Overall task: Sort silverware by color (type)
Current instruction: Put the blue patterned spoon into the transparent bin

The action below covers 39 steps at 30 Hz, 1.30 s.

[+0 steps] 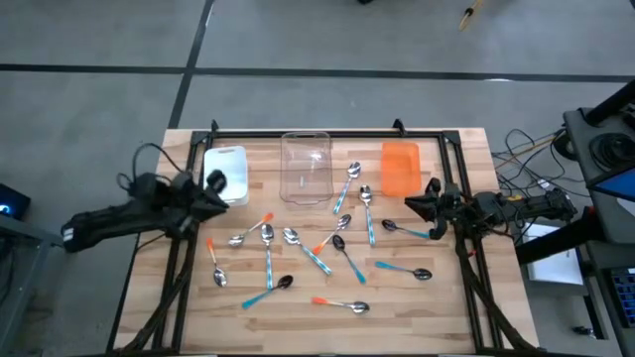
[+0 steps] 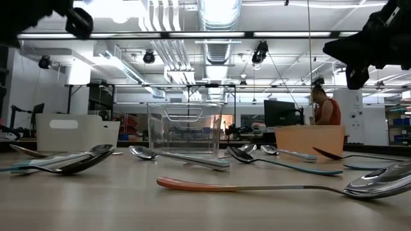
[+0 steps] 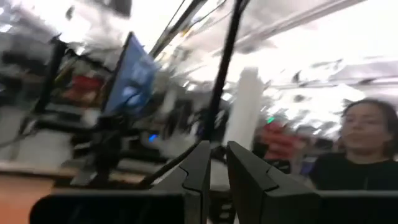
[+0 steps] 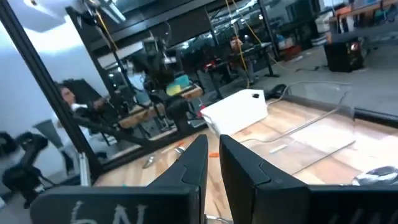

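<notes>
Across your bench (image 1: 298, 297) every spoon (image 1: 349, 306) lies unsorted near three empty bins (image 1: 306, 167), with left gripper (image 1: 210, 201) and right gripper (image 1: 409, 204) closed, holding nothing.

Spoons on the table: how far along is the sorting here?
Nothing sorted yet: the white bin, clear bin and orange bin hold no spoons. Neither the left pincer nor the right pincer holds anything. All the spoons remain scattered on the table.
</notes>
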Tool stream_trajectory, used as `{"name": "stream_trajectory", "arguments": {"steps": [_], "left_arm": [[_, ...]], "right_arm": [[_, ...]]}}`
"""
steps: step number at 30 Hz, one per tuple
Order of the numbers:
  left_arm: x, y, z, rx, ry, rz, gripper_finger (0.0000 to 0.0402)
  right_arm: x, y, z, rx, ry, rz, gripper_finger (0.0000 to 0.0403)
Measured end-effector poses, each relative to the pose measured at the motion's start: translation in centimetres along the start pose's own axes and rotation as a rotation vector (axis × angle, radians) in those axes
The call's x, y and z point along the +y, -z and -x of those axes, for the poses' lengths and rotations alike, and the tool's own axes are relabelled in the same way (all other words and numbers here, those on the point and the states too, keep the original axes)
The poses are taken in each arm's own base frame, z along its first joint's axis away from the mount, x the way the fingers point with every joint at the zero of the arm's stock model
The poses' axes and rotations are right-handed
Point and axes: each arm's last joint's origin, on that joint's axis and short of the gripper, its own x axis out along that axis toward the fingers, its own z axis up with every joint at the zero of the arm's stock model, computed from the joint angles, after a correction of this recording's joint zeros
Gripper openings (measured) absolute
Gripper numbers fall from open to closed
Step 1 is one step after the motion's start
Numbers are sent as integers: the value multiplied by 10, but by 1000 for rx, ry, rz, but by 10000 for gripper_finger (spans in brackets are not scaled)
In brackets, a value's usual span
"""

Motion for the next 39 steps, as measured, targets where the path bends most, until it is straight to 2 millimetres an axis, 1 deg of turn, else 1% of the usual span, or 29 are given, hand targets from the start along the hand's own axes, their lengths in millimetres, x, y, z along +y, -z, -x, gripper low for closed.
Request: {"name": "stream_trajectory", "arguments": {"steps": [2,7,11,13,18,22,25,27,29,34,37,39], "left_arm": [[5,21,7,-42,37,-12,36],[4,21,1,49,57,1,36],[1,18,0,47,90,-49,36],[2,20,0,54,88,-62,36],[5,28,2,77,79,-100,36],[6,29,2,81,76,-118,36],[6,29,2,83,75,-95,36],[4,25,1,73,78,-47,36],[3,20,0,58,85,-45,36],[-1,10,-3,29,95,-183,36],[-3,3,-5,9,102,-215,36],[-5,-3,-6,-6,108,-225,36]], "right_arm": [[1,-3,0,-28,-10,-22,34],[4,-13,1,-130,-39,-45,34],[5,-16,1,-159,-22,-44,34],[5,-19,1,-166,-15,-43,34],[6,-25,0,-181,64,-33,34],[8,-34,-4,-172,149,-23,34],[13,-43,-9,-137,190,-3,34],[16,-49,-13,-108,217,6,34],[20,-55,-18,-65,240,6,34],[29,-62,-36,125,328,-9,34],[33,-62,-47,239,407,-23,34],[36,-67,-51,262,448,-67,34]]}}
